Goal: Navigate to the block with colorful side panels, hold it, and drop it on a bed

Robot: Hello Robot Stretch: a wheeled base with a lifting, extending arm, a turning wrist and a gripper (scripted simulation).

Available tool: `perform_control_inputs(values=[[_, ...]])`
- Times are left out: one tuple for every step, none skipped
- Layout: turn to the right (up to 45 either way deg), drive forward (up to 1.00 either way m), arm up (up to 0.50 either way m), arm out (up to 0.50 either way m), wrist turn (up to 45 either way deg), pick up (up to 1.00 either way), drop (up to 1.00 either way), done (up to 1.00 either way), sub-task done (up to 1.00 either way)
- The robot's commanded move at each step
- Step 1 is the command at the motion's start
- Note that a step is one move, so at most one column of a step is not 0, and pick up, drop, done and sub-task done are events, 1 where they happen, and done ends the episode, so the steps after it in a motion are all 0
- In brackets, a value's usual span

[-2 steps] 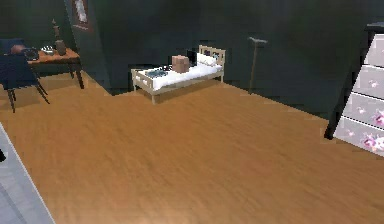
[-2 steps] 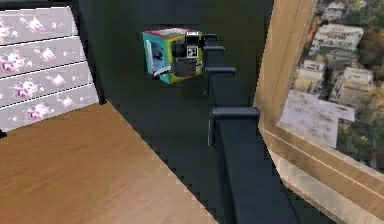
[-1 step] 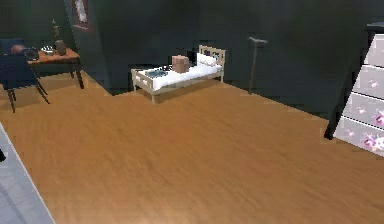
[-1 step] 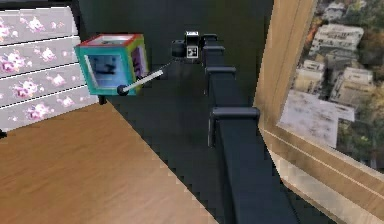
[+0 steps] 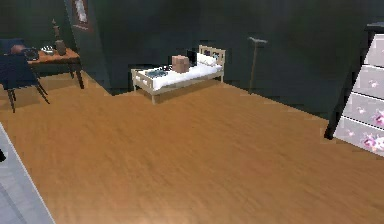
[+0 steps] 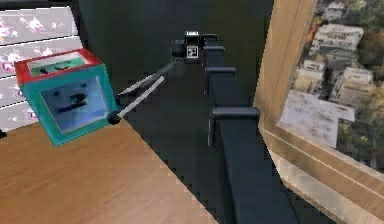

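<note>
Teal-framed block (image 6: 65, 95) with blue and red panels, cream bed (image 5: 195, 77), brown box (image 5: 180, 63), white drawers (image 5: 366, 95) with pink speckles, orange-brown wood-grain floor (image 5: 190, 160)

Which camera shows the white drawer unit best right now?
The forward view: the white drawer unit shows several pink-marked drawer fronts at the right edge. In the arm side view, the block hides much of it.

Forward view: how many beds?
1. The bed stands against the dark far wall, just left of centre, a brown box on it. Others may lie outside the frame.
</note>
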Motion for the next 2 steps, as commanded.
perform_control_inputs(values=[[0.0, 0.00, 0.00, 0.00, -21.0, 0.00, 0.00, 0.00, 0.00], [0.0, 0.00, 0.00, -0.44, 0.0, 0.00, 0.00, 0.00, 0.00]])
